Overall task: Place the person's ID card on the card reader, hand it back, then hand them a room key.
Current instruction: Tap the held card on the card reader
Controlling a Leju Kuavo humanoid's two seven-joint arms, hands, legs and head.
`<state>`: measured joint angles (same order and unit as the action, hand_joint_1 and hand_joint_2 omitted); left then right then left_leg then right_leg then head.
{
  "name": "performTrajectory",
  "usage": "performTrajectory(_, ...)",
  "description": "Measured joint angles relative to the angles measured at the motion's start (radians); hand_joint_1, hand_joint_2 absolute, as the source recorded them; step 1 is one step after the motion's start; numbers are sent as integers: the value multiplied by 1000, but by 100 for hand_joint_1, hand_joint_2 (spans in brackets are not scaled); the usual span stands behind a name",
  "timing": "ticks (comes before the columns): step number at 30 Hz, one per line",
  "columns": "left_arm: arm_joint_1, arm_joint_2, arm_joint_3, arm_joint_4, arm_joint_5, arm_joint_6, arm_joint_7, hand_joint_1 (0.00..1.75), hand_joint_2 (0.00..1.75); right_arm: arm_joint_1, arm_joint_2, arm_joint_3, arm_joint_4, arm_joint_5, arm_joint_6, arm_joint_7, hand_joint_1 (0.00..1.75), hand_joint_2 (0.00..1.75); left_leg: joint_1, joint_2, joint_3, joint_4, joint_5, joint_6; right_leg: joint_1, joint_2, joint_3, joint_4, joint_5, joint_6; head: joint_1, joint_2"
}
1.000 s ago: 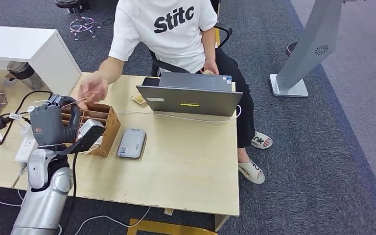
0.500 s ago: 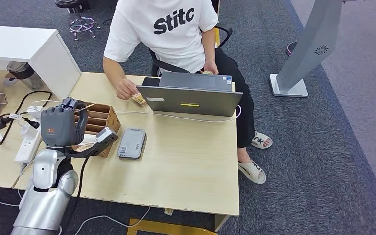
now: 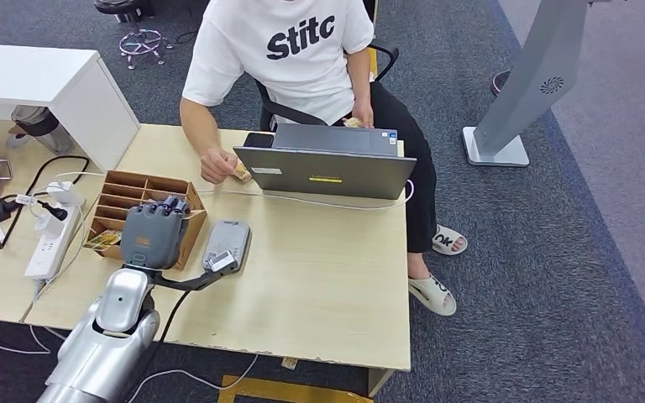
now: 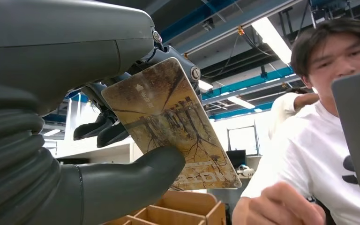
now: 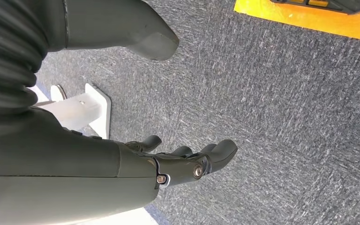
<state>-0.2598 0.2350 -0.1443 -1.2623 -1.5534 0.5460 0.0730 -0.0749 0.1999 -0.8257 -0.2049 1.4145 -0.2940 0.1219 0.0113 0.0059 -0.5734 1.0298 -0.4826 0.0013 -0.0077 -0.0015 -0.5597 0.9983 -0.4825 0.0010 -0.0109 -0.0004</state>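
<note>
Spreading across the head view, the pale wooden table (image 3: 319, 277) carries a grey laptop (image 3: 327, 168) at its far edge, with a person (image 3: 294, 50) in a white shirt seated behind it, one hand (image 3: 217, 165) resting on the table just beside the laptop's corner. A brown wooden organizer box (image 3: 113, 189) with several slots sits at the robot's left side of the table, and the grey card reader (image 3: 227, 243) lies flat just beside it, toward the middle. The left hand (image 3: 153, 235) hovers over the near corner of the box, beside the reader. Its thumb and fingers (image 4: 122, 185) pinch a brown printed card (image 4: 168, 122), held upright in the wrist view. The right hand (image 5: 187, 164) hangs over grey carpet, fingers loosely curled around nothing
</note>
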Motion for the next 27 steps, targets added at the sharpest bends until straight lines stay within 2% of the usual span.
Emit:
performTrajectory(7,-5,13,-48,78,2,6,32,175,175,0,0,3,0,1,1,4,0,175,0,0,0,0,0,0,0,0,0,0,0,0,0,0)
performTrajectory(27,-5,7,-67,161,3,11,31,175,175,1,0,7,4,2,1,0,0,175,0,0,0,0,0,0,0,0,0,0,0,0,0,0)
